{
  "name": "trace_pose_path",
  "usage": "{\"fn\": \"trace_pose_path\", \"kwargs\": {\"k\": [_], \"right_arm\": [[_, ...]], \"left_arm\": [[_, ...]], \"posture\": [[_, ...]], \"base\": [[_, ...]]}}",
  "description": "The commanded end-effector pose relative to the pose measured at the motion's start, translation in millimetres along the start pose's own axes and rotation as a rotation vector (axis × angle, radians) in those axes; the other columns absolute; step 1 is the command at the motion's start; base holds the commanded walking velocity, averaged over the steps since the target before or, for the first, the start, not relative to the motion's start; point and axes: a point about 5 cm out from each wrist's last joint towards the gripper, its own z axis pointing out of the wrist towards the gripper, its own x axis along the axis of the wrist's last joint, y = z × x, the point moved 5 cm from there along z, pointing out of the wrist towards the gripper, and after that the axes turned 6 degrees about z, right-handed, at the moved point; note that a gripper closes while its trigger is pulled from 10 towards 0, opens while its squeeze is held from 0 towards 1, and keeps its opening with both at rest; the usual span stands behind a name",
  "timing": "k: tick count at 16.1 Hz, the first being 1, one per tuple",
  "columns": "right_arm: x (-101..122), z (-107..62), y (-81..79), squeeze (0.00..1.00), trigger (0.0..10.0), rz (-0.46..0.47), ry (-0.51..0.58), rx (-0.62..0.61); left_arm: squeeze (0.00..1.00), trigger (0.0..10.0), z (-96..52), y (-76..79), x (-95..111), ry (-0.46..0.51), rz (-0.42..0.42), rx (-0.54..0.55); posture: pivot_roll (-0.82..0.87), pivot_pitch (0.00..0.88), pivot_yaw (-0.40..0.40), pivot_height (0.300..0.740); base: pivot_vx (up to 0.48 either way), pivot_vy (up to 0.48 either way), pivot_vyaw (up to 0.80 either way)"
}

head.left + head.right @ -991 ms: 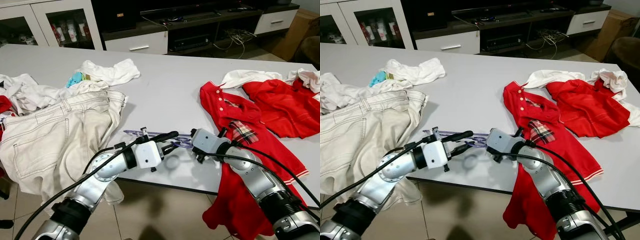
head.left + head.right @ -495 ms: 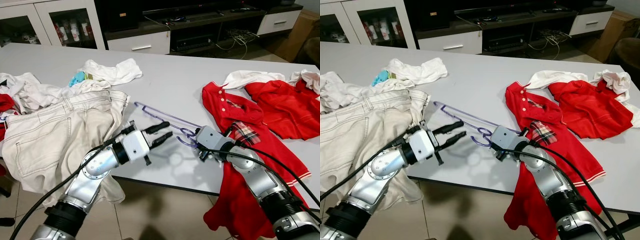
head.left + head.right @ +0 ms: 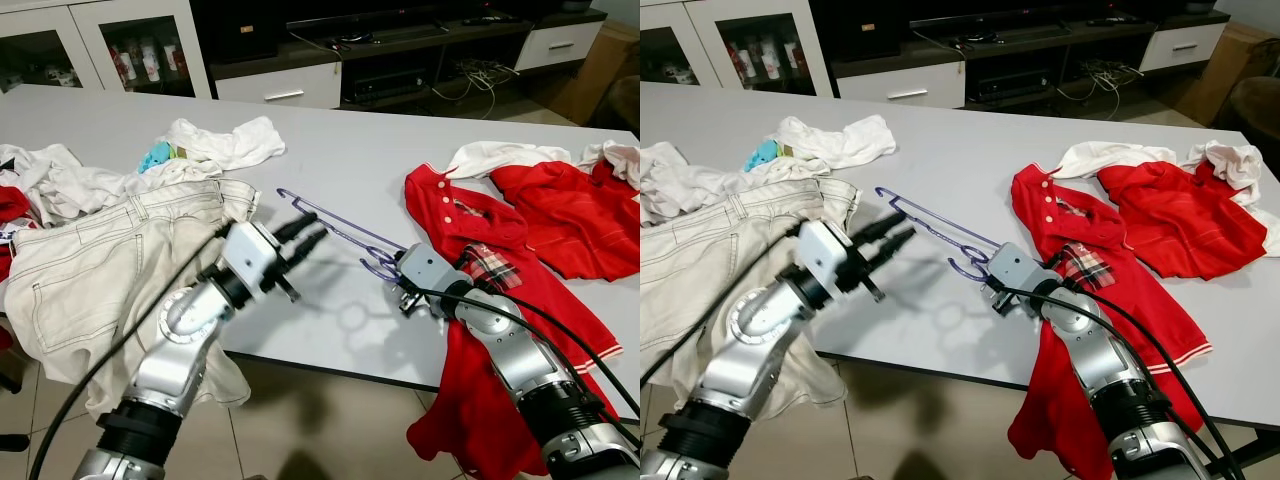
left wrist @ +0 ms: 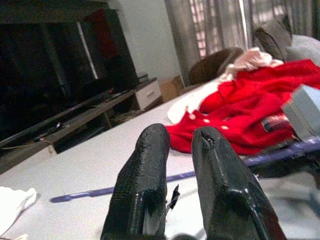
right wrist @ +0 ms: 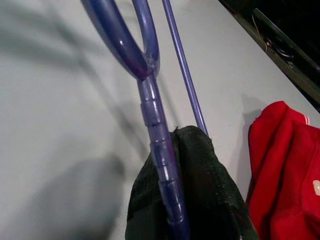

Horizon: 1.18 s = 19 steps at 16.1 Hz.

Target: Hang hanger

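Hanger point(image 3: 340, 228), a thin purple one, was held above the grey counter point(image 3: 350, 150) by the right pincer point(image 3: 403, 287), which was clenched on the stem just below the hook; in the right wrist view the ribbed purple stem point(image 5: 160, 150) was seen pressed against a black finger point(image 5: 200, 180). From that grip the long bar ran up and away toward the robot's left, ending in a small bend above the counter's middle, and its shadow was cast on the surface below. The hook curled beside the right pincer's grey housing.

The left pincer point(image 3: 305, 233) was raised over the counter just beside the far end of the hanger, its two black fingers point(image 4: 145, 185) close together but parted by a narrow gap, with nothing gripped between them. In the left wrist view the purple bar point(image 4: 130, 186) was seen lying beyond the fingertips.

Beige trousers point(image 3: 90, 280) were spread over the counter's near left edge, with white clothes point(image 3: 215, 140) heaped behind them. A red shirt point(image 3: 470, 240) with white buttons and a plaid patch was draped over the near right edge, beneath the right arm, and a second red garment point(image 3: 565, 205) lay farther right. A dark TV cabinet point(image 3: 390, 45) stood behind the counter.
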Motion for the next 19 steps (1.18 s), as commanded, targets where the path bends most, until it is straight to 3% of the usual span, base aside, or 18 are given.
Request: {"fn": "trace_pose_path", "kwargs": {"k": [1,2,5,8,11,19], "right_arm": [[-9,-1.6,3.6,0.0,0.0,0.044,-0.034,-0.021],[-7,-0.9,9.4,0.0,0.0,0.086,-0.026,-0.061],[5,-0.8,27.6,0.0,10.0,0.233,0.041,-0.203],[11,-6.1,45.2,0.0,10.0,0.326,0.084,-0.308],[14,-11.5,59.0,0.0,10.0,0.402,0.12,-0.365],[41,-18.6,76.7,0.0,10.0,0.451,0.231,-0.399]], "left_arm": [[0.0,10.0,3.3,-9.9,7,0.02,-0.02,0.047],[0.0,10.0,3.9,-13.1,6,0.015,-0.076,0.095],[0.0,10.0,3.8,-5.9,-3,-0.027,-0.162,0.14],[0.0,10.0,4.1,0.1,-7,-0.052,-0.202,0.154],[0.0,10.0,5.0,-6.1,-10,-0.068,-0.214,0.187],[0.0,10.0,6.1,-0.5,-11,-0.082,-0.207,0.188]], "posture": [[-0.08,0.0,0.024,0.74],[-0.08,0.0,0.024,0.74],[-0.08,0.0,0.025,0.74],[-0.08,0.0,0.027,0.74],[-0.08,0.0,0.025,0.74],[-0.09,0.0,0.025,0.74]], "base": [[0.0,0.0,0.0],[0.0,0.0,0.0],[0.0,0.0,0.0],[0.0,0.0,0.0],[0.0,0.0,0.0],[0.0,0.0,0.0]]}}
